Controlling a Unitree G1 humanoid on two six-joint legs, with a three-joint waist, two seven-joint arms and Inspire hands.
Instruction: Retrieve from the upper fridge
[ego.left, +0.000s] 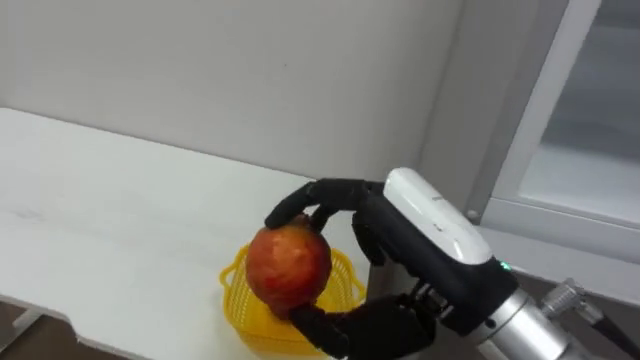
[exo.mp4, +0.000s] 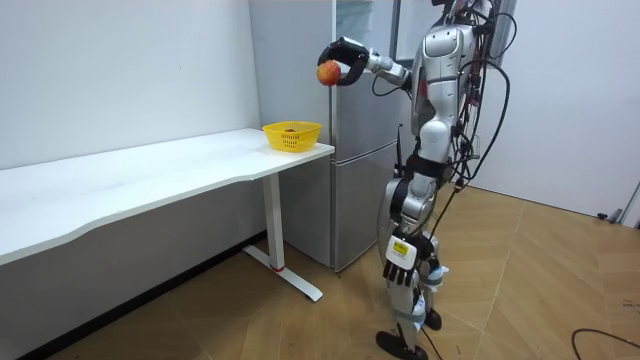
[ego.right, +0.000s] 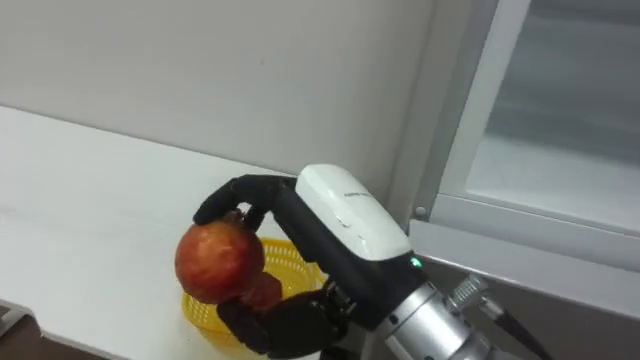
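A red apple (ego.left: 288, 265) (ego.right: 220, 262) sits in my right hand (ego.left: 440, 228) (ego.right: 345, 225), whose dark fingers curl over its top while the thumb holds it from below. The hand hovers well above a yellow mesh basket (ego.left: 238, 300) (ego.right: 288, 260) near the end of a white table (ego.left: 120, 220). In the room view I stand in front of the fridge (exo.mp4: 365, 180) with the right arm stretched toward the room view's left. There the apple (exo.mp4: 328, 72) is held high over the basket (exo.mp4: 292, 135).
The fridge's grey frame and open upper compartment (ego.left: 570, 130) (ego.right: 530, 130) lie at the right, close to my forearm. The long white table (exo.mp4: 150, 170) runs along the wall to the left, bare apart from the basket. Wooden floor lies around my feet.
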